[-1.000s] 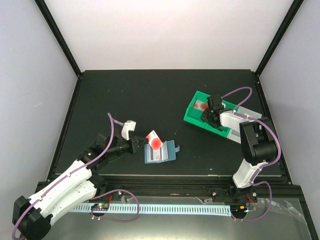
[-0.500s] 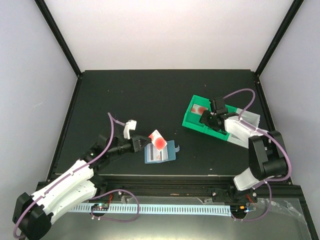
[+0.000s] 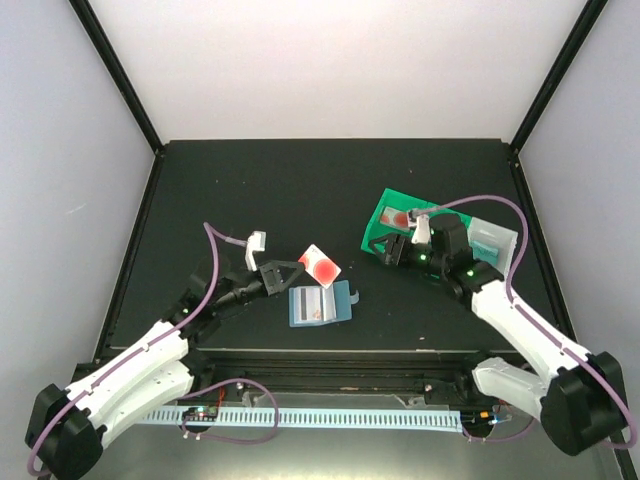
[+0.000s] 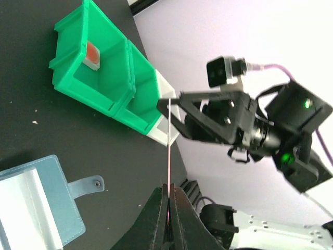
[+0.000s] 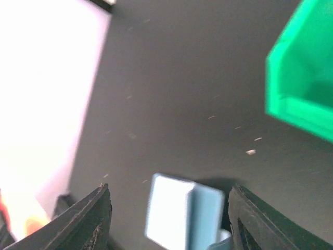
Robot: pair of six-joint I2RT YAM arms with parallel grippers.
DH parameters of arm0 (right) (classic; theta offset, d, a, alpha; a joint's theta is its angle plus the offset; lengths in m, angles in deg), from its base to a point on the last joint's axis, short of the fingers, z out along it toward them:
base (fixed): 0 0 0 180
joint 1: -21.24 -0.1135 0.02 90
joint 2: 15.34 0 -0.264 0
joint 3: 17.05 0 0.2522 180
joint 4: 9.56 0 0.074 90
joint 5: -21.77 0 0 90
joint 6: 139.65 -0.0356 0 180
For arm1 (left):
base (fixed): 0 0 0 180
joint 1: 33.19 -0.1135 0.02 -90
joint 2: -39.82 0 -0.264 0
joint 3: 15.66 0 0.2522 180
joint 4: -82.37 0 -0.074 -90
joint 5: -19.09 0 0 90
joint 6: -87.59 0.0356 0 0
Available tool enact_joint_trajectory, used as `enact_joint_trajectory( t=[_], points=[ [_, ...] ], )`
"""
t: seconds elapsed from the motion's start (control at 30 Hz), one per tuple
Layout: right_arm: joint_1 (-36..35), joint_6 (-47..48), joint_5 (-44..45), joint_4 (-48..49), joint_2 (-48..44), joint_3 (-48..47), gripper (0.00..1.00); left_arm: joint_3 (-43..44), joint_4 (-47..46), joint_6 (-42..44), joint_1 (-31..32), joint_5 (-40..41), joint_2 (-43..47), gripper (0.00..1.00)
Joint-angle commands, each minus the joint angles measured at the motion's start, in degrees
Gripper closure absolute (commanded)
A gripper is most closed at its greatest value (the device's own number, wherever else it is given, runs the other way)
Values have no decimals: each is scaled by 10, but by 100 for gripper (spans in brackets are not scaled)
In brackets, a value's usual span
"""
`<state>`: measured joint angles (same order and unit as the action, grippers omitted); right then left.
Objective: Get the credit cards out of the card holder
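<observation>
Our left hand (image 3: 299,269) is shut on one of the credit cards, a whitish card with a red mark (image 3: 320,263). It pinches the card by one edge and holds it in the air, clear of the table (image 3: 260,190). From the left wrist the card shows edge-on as a thin line rising from between the fingertips (image 4: 159,208). The card holder (image 3: 319,305) lies open and flat on the table, just near of the lifted card, its snap tab pointing right. Our right hand (image 3: 392,250) hangs at the near-left edge of the green bin (image 3: 378,228), its fingers (image 5: 91,221) spread wide with nothing between them. A reddish card (image 4: 92,52) rests in the bin's far compartment.
</observation>
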<state>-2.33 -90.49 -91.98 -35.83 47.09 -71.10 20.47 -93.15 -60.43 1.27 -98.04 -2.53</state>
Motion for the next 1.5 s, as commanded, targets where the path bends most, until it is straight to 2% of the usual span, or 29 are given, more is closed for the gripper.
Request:
enact_joint_trajectory(
  t=[0.0, 0.13, 0.23, 0.43, 0.53, 0.57, 0.63, 0.83, 0.93, 1.0, 1.1, 1.2, 1.3, 1.37, 1.47],
  points=[
    [-52, -80, -66, 119, -60, 52, 37, -21, -107, -72, -2, 18, 2, 98],
    [-112, -165, -62, 220, -82, 93, 32, -39, -172, -106, -2, 26, -1, 98],
    [-173, -210, -18, 268, -79, 101, 25, -42, -180, -111, -1, 34, 3, 98],
    [-237, -276, 20, 346, -40, 100, 25, -59, -200, -125, -1, 47, 18, 99],
    [-253, -270, 24, 337, -20, 80, 27, -66, -203, -131, -1, 51, 27, 98],
    [-255, -269, 22, 336, -14, 74, 30, -65, -199, -131, -1, 52, 30, 98],
    [-261, -269, 20, 347, -6, 70, 41, -62, -188, -124, -1, 53, 33, 98],
    [-266, -221, 12, 321, -3, 53, 83, -60, -192, -114, -1, 17, 33, 97],
    [-265, -182, -4, 302, -21, 52, 97, -63, -190, -104, -1, 0, 40, 92],
    [-265, -141, -12, 279, -36, 52, 99, -67, -201, -98, -1, -13, 46, 84],
    [-266, -96, -41, 252, -58, 49, 99, -64, -214, -77, 0, -43, 52, 58],
    [-265, -51, -92, 209, -62, 31, 99, -50, -201, -35, -1, -90, 51, 45],
    [-266, -2, -149, 155, -49, 5, 99, -36, -184, -2, -1, -118, 45, 41],
    [-266, 15, -174, 139, -43, -2, 99, -30, -185, 11, 0, -126, 38, 42],
    [-266, 42, -186, 107, -38, -15, 99, -15, -166, 26, -1, -120, 25, 58]
  ],
)
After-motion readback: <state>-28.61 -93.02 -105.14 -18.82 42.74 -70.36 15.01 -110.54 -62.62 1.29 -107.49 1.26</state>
